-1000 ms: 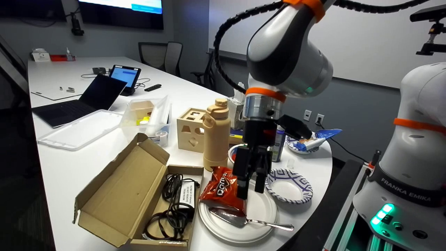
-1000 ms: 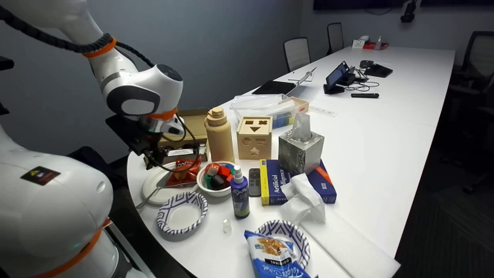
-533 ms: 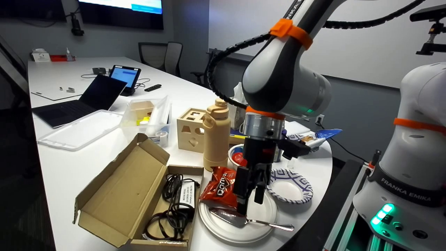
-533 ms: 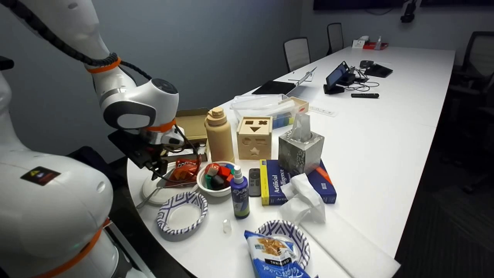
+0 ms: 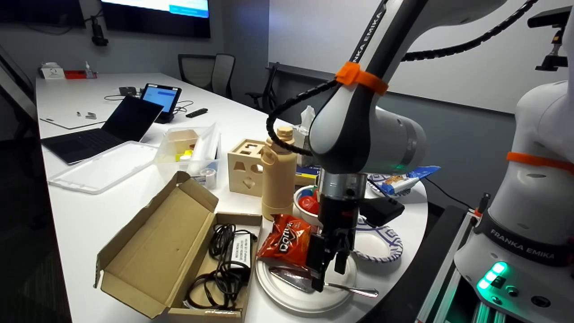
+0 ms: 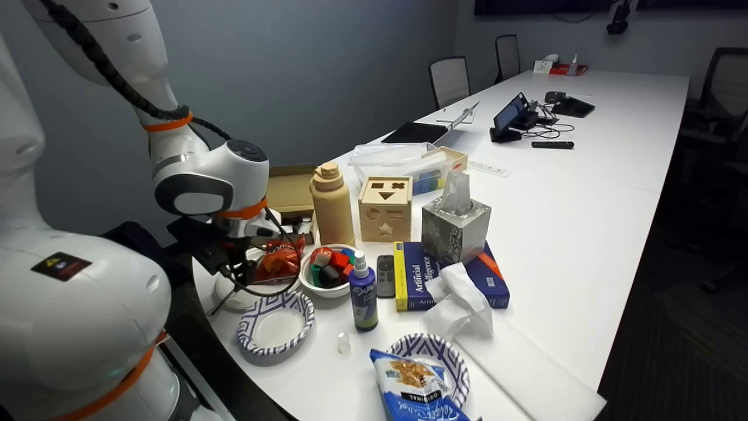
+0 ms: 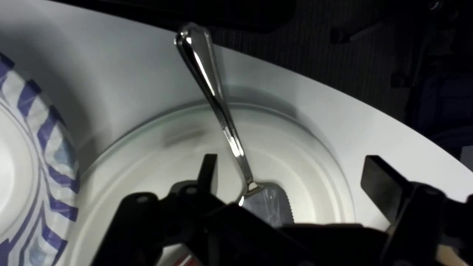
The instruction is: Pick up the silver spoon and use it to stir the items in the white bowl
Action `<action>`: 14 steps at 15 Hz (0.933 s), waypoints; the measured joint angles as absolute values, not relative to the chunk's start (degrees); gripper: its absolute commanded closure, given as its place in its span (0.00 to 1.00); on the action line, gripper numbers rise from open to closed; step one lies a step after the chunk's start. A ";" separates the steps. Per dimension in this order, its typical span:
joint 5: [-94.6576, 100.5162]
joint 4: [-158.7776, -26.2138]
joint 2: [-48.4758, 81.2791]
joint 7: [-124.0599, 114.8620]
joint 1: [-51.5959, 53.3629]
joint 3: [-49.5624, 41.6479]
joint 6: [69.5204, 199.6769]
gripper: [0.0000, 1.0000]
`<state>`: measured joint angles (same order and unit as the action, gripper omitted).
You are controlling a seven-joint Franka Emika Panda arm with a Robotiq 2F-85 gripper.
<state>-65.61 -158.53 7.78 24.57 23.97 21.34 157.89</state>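
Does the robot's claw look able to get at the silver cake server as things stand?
Probably yes: the claw is open close to the silver cake server, whose handle lies uncovered in the wrist view. The red chip bag lies clear of the handle.

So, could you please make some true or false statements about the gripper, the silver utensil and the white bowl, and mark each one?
1. The gripper is open. True.
2. The silver utensil reaches past the rim of the white plate. True.
3. The utensil's head is round, like a soup spoon's. False: it is a broad blade with a serrated edge.
4. The gripper is closed on the utensil. False: in the wrist view, gaps show between it and both fingers.
5. The white bowl holds red and green pieces, among others. True.
6. The utensil rests in the white bowl. False: it lies on the white plate.
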 measured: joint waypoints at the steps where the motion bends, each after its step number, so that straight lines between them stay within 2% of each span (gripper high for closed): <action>1: -66.70 -158.53 8.45 25.38 23.97 21.34 158.38 0.00; 14: -83.22 -158.49 10.97 39.69 22.87 21.27 157.19 0.00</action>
